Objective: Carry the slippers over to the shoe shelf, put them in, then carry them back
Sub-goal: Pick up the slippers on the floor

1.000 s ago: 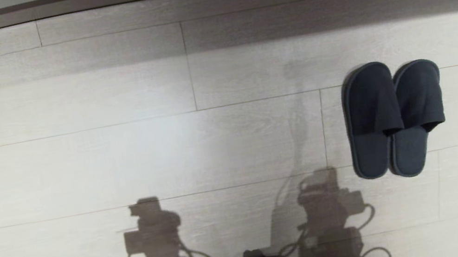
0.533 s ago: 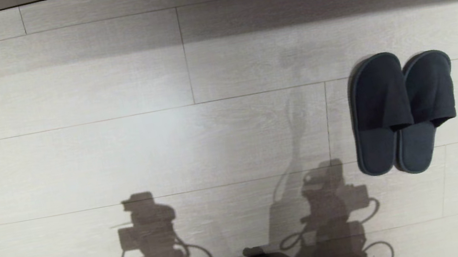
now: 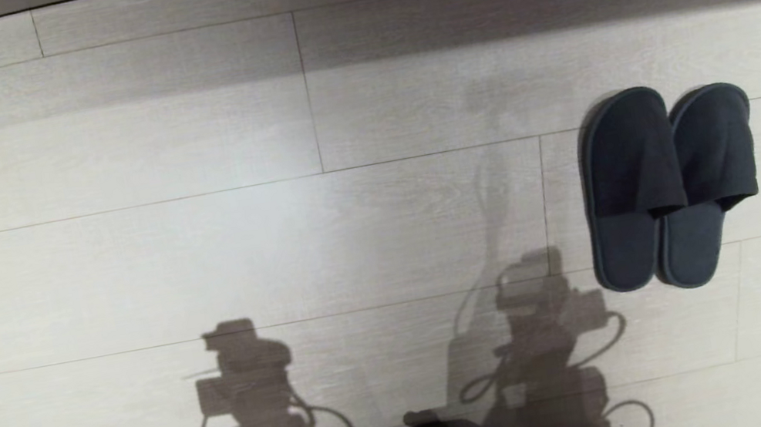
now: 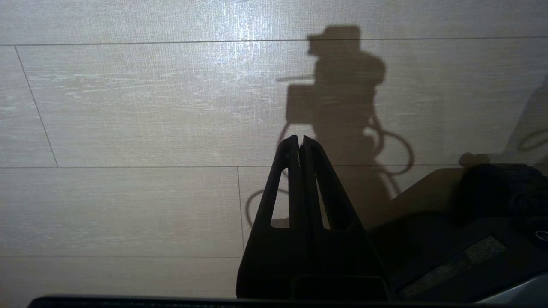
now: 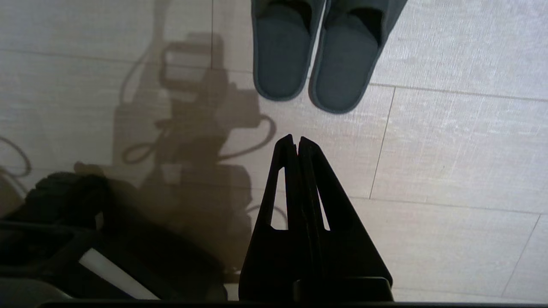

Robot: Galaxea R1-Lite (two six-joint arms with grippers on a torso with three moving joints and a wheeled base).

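**Operator:** Where is the task's thing, and what is the condition of each gripper?

**Technician:** The slippers [image 3: 671, 185] lie side by side and touching on the pale plank floor [image 3: 201, 261], to the robot's right, toes pointing away from it. The right gripper [image 5: 297, 139] hangs above bare floor just short of their heels, with both fingers pressed together and nothing between them. The left gripper [image 4: 299, 137] is parked over bare floor, likewise closed and empty. The shoe shelf is not in view.

**Operator:** What is the step in hand?

**Technician:** Judged from the layout, it is the first pickup: nothing is held and the pair sits undisturbed.

**Operator:** How should the pickup be done well?

**Technician:** Spread the right fingers before descending; closed fingers would only push the fabric. Bring the gripper forward until it is over the pair. The two inner edges touch, so one pinch across that seam may take both uppers. The soles look thin and soft, so expect sag; grip near the opening of the uppers, not the heel. Descend straight to avoid scuffing the pair sideways.
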